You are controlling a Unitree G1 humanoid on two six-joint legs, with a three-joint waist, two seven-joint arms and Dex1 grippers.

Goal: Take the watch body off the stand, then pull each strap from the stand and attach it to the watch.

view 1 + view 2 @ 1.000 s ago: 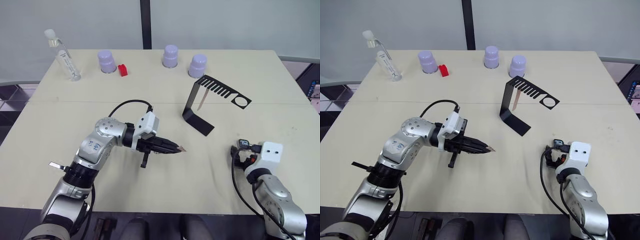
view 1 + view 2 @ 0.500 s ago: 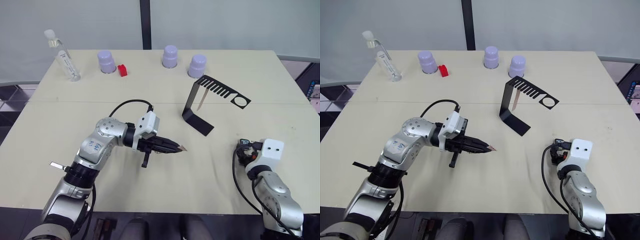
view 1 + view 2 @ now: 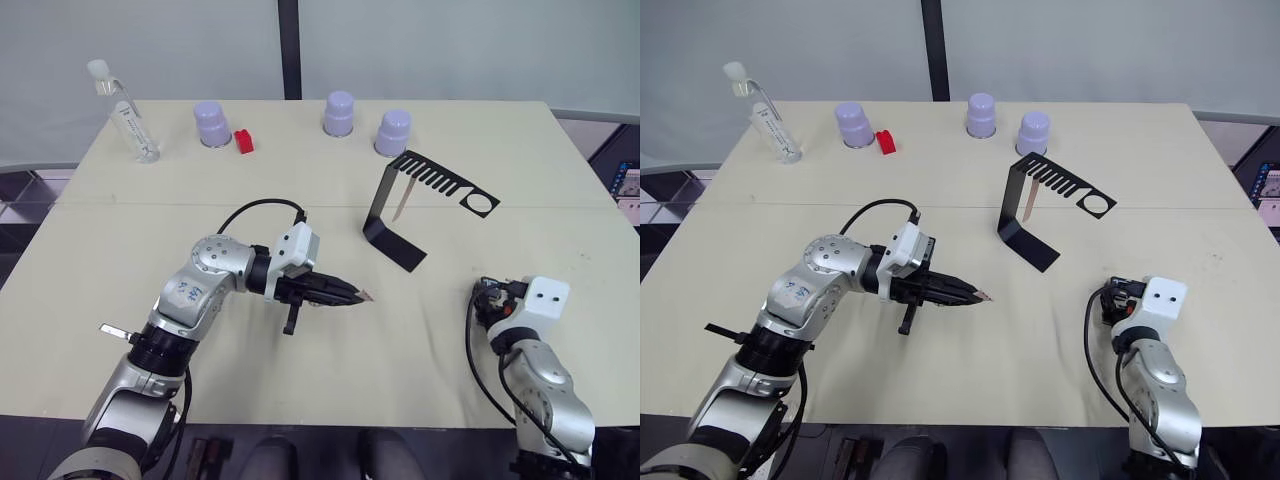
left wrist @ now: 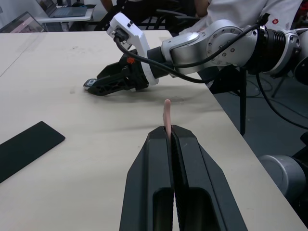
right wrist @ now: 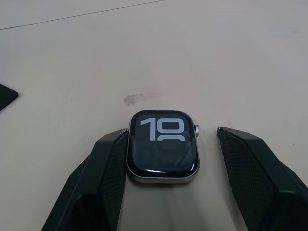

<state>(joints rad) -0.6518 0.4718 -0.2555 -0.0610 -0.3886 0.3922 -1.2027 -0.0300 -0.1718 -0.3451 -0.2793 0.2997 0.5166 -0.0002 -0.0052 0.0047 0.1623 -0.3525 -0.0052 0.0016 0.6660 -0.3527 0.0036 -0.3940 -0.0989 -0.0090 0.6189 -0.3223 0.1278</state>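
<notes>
I see my left tool (image 4: 171, 132) clamped on one strap (image 4: 167, 115) over mid-bench (image 3: 150, 220) – its pale tip pokes past the fingers. My right tool (image 5: 168, 159) is spread around the watch (image 5: 162, 146), which lies flat on the bench. The second strap (image 3: 404, 200) hangs from the stand (image 3: 395, 245) – well apart from both tools

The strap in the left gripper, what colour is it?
Pale pink-beige. The strap pokes up between the left gripper's shut black fingers, clearest in the left wrist view.
</notes>
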